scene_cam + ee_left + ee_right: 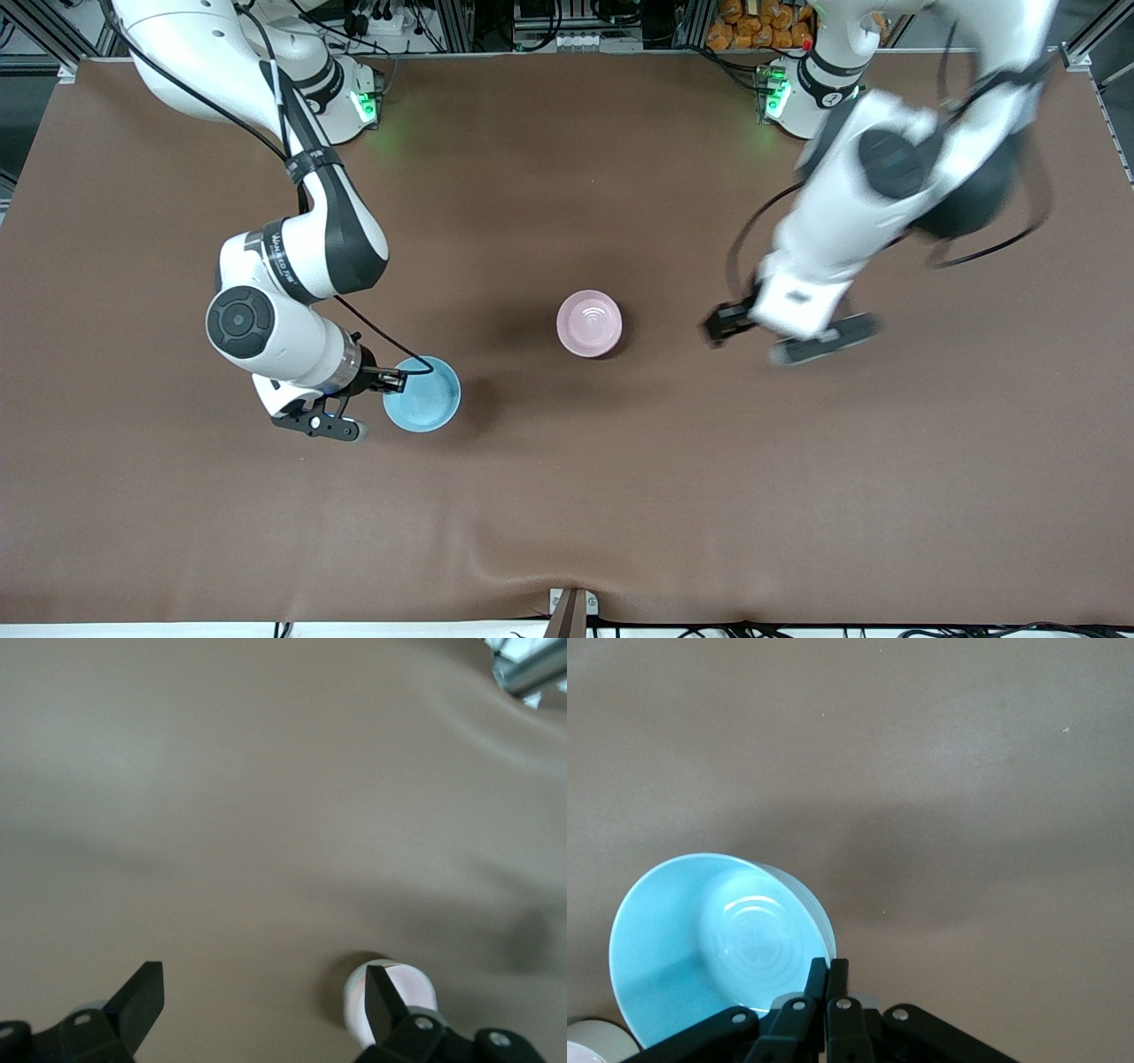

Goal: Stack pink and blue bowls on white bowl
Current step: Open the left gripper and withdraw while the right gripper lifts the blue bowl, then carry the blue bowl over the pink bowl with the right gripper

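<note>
Right pincer (827, 970) pinches blue bowl (423, 394) rim; left pincer (261, 992) spread, seemingly hovering.

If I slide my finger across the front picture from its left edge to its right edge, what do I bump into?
Right gripper, its jaws pinching the rim of the blue bowl → pink bowl in the middle → left gripper, jaws open, over bare table.

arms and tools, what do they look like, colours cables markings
Both arms are glossy white with black joint bands and round black joint caps. Black cables loop along each. The right arm's forearm band bears small lettering. Green lights glow at both bases. The right tool and left tool have black fingers on white wrist housings.
</note>
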Motion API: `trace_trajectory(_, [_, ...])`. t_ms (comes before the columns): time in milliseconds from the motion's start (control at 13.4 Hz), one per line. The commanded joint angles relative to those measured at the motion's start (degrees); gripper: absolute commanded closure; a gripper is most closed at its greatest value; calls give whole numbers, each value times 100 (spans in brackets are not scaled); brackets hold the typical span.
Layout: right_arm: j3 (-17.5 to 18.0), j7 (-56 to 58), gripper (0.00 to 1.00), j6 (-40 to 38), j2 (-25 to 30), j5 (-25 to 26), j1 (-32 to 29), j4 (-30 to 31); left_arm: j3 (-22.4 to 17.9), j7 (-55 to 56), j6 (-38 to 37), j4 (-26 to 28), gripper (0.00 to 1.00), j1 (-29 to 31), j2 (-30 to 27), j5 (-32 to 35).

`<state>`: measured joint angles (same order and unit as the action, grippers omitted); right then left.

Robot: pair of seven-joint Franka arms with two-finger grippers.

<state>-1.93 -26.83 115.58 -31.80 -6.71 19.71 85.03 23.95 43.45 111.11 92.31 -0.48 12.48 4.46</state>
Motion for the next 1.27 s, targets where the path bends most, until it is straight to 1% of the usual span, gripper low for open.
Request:
trace_trajectory(0, [-27,-94,100,-53,148,-102,121,119,31,-747,-1123,-931,0,328,-8,82])
trace_trajectory(75, [-27,-111,100,-44,147,-102,121,111,31,-933,-1379,-1126,0,459,-17,82])
trace_trajectory(149, [-27,-190,100,-44,147,-102,139,111,57,-987,-1486,-1162,0,687,-43,73])
trace_trajectory(224, [-27,-260,100,-36,147,-102,200,111,75,-1014,-1531,-1163,0,854,-183,81])
trace_trajectory(448, [-27,-795,100,104,104,-102,550,119,13,-1242,-1601,-1137,0,1040,-368,73])
trace_trajectory(523, [-27,-1014,100,105,104,-94,735,119,-152,-1373,-1593,-1110,0,928,-447,38])
trace_trajectory(598, [-27,-1278,100,105,104,-94,971,119,-615,-1461,-1610,-1075,0,544,-578,38])
trace_trajectory(672, [-27,-1524,100,140,104,-102,1200,111,-967,-1506,-1706,-1049,0,287,-658,3])
trace_trajectory(747, [-27,-1796,100,253,95,-102,1411,128,-1162,-1706,-1846,-1049,0,128,-763,-6])
trace_trajectory(822, [-18,-2008,100,368,103,-128,1578,224,-1512,-2056,-2031,-1049,0,-100,-843,-15])
trace_trajectory(896, [8,-2036,100,464,138,-355,1693,338,-1968,-2469,-2285,-1049,0,-441,-913,-67])
trace_trajectory(971, [17,-2036,100,596,182,-618,1764,531,-2234,-2647,-2426,-1049,0,-601,-966,-137])
trace_trajectory(1195, [149,-2036,100,1307,253,-1313,1958,1041,-2324,-2693,-2717,-1048,0,-568,-1150,-165])
